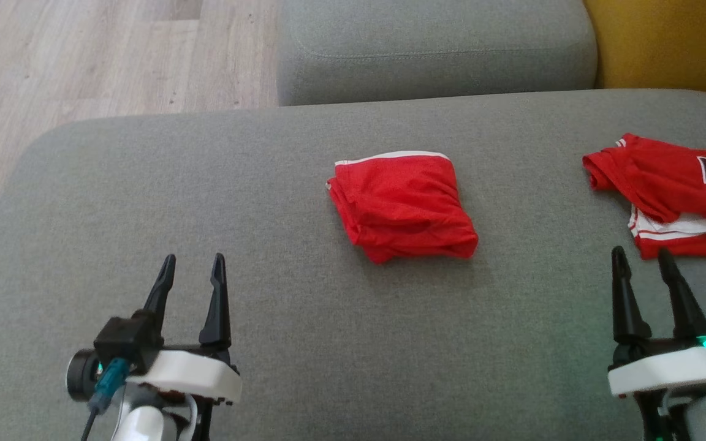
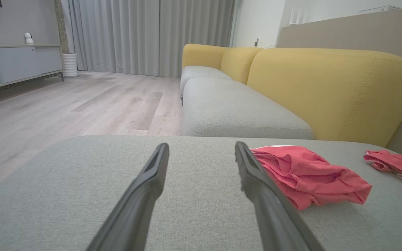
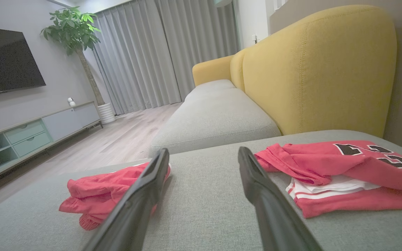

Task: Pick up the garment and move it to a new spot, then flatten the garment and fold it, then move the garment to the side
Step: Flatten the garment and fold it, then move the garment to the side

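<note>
Both hands hover low over the grey sofa seat (image 1: 304,343), and neither holds anything. The left hand (image 1: 194,257) has its two dark fingers spread wide apart with only bare fabric between them. The right hand (image 1: 641,251) is spread just as wide and is also empty.

The red garment (image 1: 403,205) lies in a loosely folded bundle on the seat between the two hands and farther forward than both. A white band runs along its far edge. It sits ahead of the left hand and off to that hand's right, well apart from the fingertips. In the left wrist view it shows just past the right finger, which hides its near left edge. It sits ahead of the right hand and off to that hand's left, also well apart. In the right wrist view it shows behind the left finger, low on that side.

A red jersey (image 1: 671,190) with black and white numbers and white trim lies rumpled on the same seat. It is just ahead of the right hand and to its right, and its near edge is close to that hand's fingertips. The garment and the jersey lie well apart.

Beyond the garment are a second grey cushion (image 1: 432,49) and a yellow backrest (image 1: 665,43), with wooden floor (image 1: 95,61) far off to the left hand's left.
</note>
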You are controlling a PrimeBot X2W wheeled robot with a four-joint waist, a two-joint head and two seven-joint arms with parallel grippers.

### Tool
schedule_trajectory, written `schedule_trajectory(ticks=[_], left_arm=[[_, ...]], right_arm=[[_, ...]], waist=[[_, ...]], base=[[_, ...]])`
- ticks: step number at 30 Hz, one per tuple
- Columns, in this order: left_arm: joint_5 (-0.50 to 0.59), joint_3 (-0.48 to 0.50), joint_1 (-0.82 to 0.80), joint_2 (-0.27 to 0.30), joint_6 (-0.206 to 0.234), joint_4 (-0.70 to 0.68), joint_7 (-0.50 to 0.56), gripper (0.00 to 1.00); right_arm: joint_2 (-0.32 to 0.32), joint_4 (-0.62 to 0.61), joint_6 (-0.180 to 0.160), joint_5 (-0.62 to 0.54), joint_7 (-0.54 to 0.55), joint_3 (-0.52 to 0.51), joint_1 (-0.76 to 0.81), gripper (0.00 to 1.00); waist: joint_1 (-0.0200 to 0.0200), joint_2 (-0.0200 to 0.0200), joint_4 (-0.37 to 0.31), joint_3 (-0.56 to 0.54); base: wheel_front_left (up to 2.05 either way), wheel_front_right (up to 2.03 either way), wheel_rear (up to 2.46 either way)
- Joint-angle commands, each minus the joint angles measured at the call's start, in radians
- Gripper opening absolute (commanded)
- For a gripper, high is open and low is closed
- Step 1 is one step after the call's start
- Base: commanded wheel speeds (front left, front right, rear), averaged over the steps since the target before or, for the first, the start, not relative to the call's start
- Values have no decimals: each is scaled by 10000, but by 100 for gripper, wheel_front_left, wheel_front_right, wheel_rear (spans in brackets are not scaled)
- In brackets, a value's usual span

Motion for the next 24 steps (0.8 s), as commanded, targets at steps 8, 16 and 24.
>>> schedule_trajectory(ticks=[8, 16, 24], left_arm=[[117, 332, -381, 28, -7, -236, -78, 100], [97, 110, -425, 28, 25, -326, -78, 100], [-17, -303, -611, 28, 50, -420, -78, 100]], right_arm=[[-25, -8, 73, -156, -108, 282, -263, 100], [-7, 498, 73, 296, 328, 754, -797, 100], [-343, 1678, 73, 1299, 1863, 1540, -3281, 100]], waist=[[0, 0, 6, -5], [0, 0, 99, 80], [0, 0, 723, 553]], base=[[0, 0, 0], [0, 0, 0], [0, 0, 0]])
